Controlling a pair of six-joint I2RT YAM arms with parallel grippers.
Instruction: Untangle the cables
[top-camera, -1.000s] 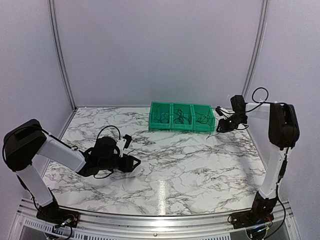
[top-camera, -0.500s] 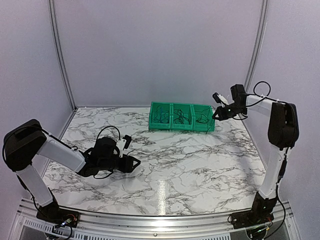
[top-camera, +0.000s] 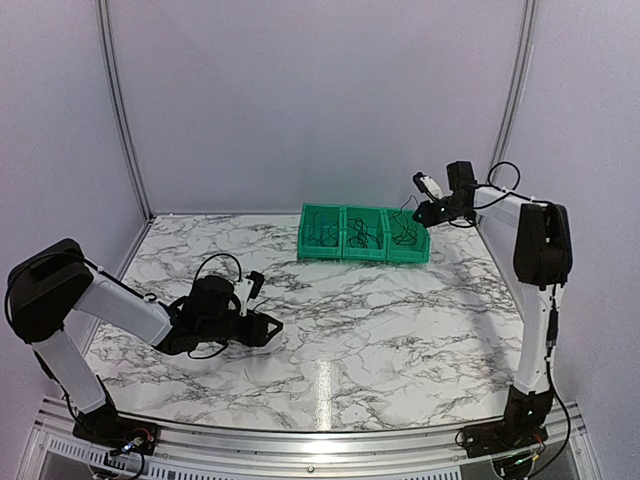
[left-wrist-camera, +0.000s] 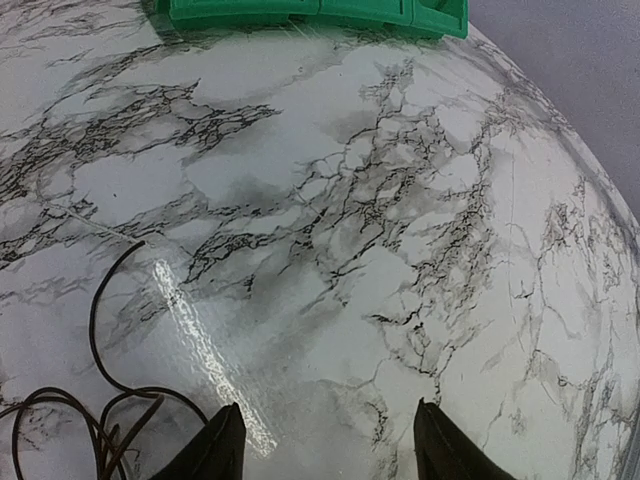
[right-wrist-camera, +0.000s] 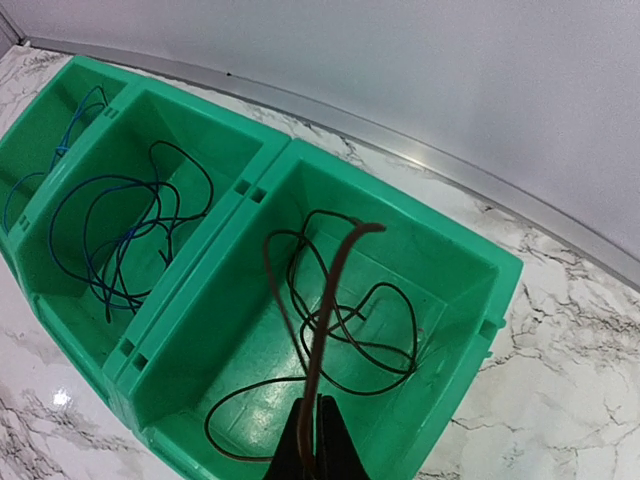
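My right gripper (right-wrist-camera: 318, 440) is shut on a thin dark cable (right-wrist-camera: 325, 320) and holds it above the right green bin (right-wrist-camera: 455, 240); it shows in the top view (top-camera: 432, 210) too. The cable hangs down into that bin, where more black cable (right-wrist-camera: 360, 330) lies in loops. The middle bin (right-wrist-camera: 215, 130) holds dark-blue cable (right-wrist-camera: 120, 230). My left gripper (left-wrist-camera: 325, 455) is open and empty low over the marble table, also seen from above (top-camera: 262, 328). A loop of the arm's own thin black wiring shows just left of it.
Three green bins (top-camera: 364, 233) stand in a row at the back of the marble table (top-camera: 380, 320). The leftmost bin (right-wrist-camera: 40, 130) holds thin blue wire. Walls close the table at the back and sides.
My right gripper has risen and moved left from beside the bins to above the right bin, carrying the cable. The left arm has not moved.
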